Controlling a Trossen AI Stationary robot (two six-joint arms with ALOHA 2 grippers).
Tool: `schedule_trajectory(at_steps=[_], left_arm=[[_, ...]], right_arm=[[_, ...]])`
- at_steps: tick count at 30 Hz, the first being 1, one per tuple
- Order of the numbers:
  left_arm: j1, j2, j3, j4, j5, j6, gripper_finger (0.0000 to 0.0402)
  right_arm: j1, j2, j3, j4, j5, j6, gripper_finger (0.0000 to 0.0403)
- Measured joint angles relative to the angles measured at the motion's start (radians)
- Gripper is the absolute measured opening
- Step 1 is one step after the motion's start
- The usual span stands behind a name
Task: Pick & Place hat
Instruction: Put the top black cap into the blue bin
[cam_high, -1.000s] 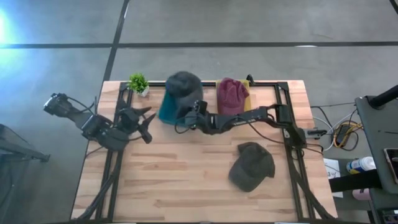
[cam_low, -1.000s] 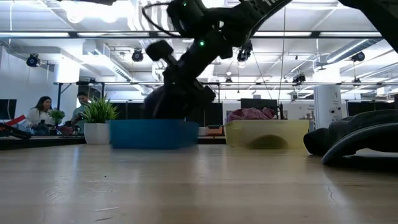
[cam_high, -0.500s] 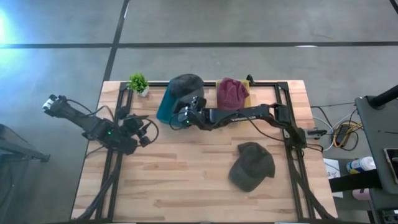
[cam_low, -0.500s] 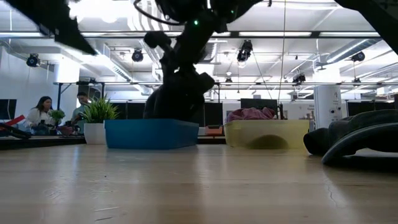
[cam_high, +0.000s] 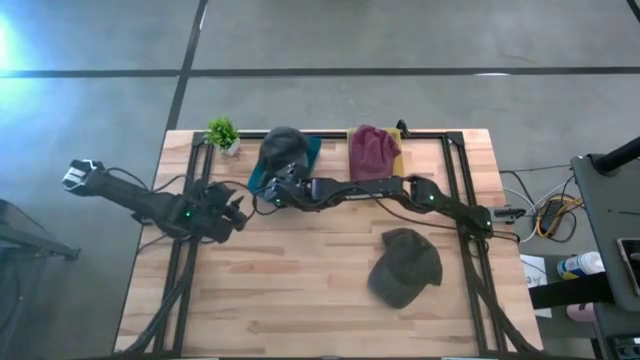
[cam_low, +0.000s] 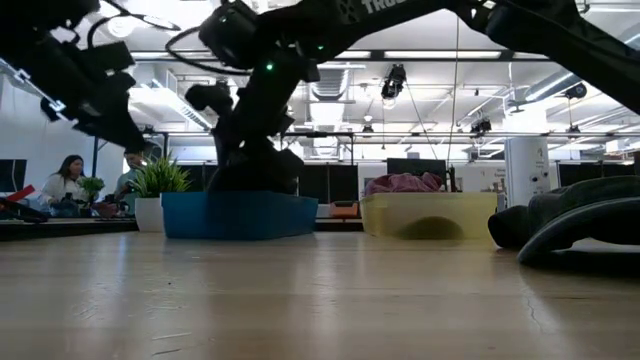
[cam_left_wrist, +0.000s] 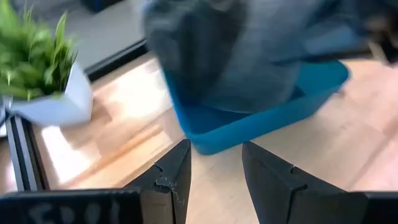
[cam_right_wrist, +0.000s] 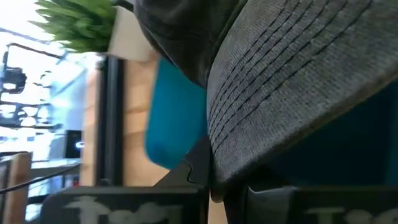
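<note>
Two hats lie outside the blue bin (cam_high: 262, 172): an olive cap (cam_high: 405, 266) nearest on the worktop (cam_high: 300, 290), and a maroon hat (cam_high: 374, 150) in the yellow bin right of the blue one. Left hand (cam_high: 236, 210), fingers parted, waits just left-front of the blue bin. Right hand (cam_high: 272, 186) grips the grey cap (cam_high: 284, 148) by its brim over the blue bin

The grey hat (cam_right_wrist: 292, 81) runs off the right wrist view's top and right edges. In the left wrist view it is blurred, hiding most of the blue bin (cam_left_wrist: 261, 115). The green cap (cam_low: 590, 225) is cut by the low view's right edge.
</note>
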Motion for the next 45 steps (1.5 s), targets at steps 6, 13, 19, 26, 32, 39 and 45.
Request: schedule_trajectory(at_steps=[6,13,19,26,32,39,45], left_arm=[[0.016,0.023,-0.078,0.025,0.003,-0.122,0.0138],[0.021,0.067,-0.124,0.077,0.004,-0.129,0.0138],[0.022,0.086,-0.125,0.144,0.005,-0.097,0.0138],[0.026,0.096,-0.125,0.169,0.023,-0.090,0.0138],[0.049,0.097,-0.126,0.165,0.013,-0.090,0.0138],[0.058,0.097,-0.124,0.163,0.025,-0.090,0.0138],[0.058,0.094,-0.100,0.166,0.032,-0.048,0.0138]], right_arm=[[0.002,0.015,0.001,-0.056,-0.009,0.042,0.0017],[0.003,0.006,-0.006,-0.245,-0.023,0.006,0.0032],[0.009,-0.023,-0.006,-0.383,-0.018,-0.085,0.0033],[-0.001,-0.068,-0.022,-0.542,0.007,-0.122,0.0033],[-0.006,-0.102,-0.029,-0.434,-0.014,-0.073,0.0033],[-0.011,-0.098,-0.038,-0.168,0.003,-0.025,0.0033],[-0.021,-0.036,-0.047,-0.070,-0.038,0.001,0.0034]])
